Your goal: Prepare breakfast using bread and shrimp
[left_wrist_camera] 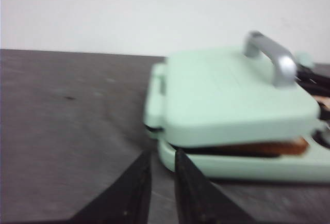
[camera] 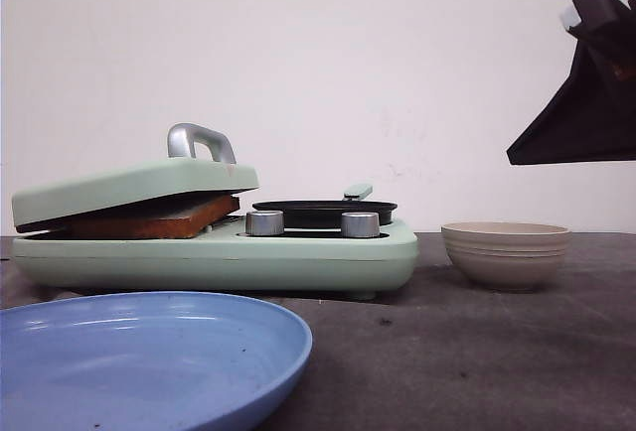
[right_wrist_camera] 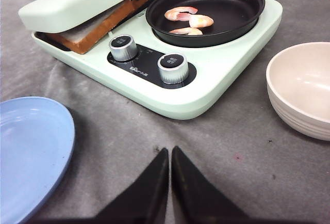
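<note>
Right tool (right_wrist_camera: 170,154): fingers pressed together, nothing between them, hanging over bare bench (right_wrist_camera: 232,146) just in front of the breakfast maker (right_wrist_camera: 170,100); in the front view it sits high at the right edge, above the beige bowl (camera: 506,252). Left tool (left_wrist_camera: 161,159): fingers nearly together with a thin gap, holding nothing, low over the bench beside the breakfast maker's lidded end.

Bread (right_wrist_camera: 98,30) lies in the breakfast maker's press section, under the mint lid (camera: 134,185), which rests tilted on it, crust edge showing in the gap. Silver handle (camera: 201,140) on top of the lid. Shrimp (right_wrist_camera: 186,20), three pieces, in the black pan (right_wrist_camera: 206,7) on the breakfast maker's other half. Two silver knobs (right_wrist_camera: 172,67) on the breakfast maker's front panel. Beige bowl stands to the breakfast maker's right, apart from it. Blue plate (camera: 149,357) in front of the breakfast maker, lid side.
</note>
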Motion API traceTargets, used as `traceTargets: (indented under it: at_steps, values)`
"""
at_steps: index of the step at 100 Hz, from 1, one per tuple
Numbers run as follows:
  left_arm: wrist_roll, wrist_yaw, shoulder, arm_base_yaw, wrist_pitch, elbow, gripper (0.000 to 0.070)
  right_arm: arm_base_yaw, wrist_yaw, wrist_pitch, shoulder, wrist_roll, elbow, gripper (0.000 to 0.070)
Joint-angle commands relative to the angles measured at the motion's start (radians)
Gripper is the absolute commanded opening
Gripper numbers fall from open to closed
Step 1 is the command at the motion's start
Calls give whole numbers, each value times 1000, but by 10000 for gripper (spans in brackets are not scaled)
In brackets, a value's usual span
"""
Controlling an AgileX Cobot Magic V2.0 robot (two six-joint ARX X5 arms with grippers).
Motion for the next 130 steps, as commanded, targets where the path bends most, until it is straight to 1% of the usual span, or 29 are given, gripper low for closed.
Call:
traceTargets:
  at_steps: [1,4,20,31,43,116,122,130]
  values:
    - [8,38,-2,2,58,-33,0,10,3,13,3,13,-2,0]
    - [10,48,-2,2,33,-31,0,10,3,13,3,13,-2,0]
    - [17,47,-3,1,-77,-31,0,10,3,13,3,13,-1,0]
    - [24,37,-3,-2,-76,-31,0,10,3,13,3,13,-1,0]
    - [18,58,-3,-2,-72,-31,0,10,3,13,3,13,-1,0]
    - [19,53,-1,-2,-61,-31,0,10,4,6,-6,13,-1,0]
    - [19,53,-1,-2,-61,-31,0,6,16,-21,-35,11,-1,0]
    - [19,53,-2,-2,-61,-31,0,-2,71,-65,-99,-26,-2,0]
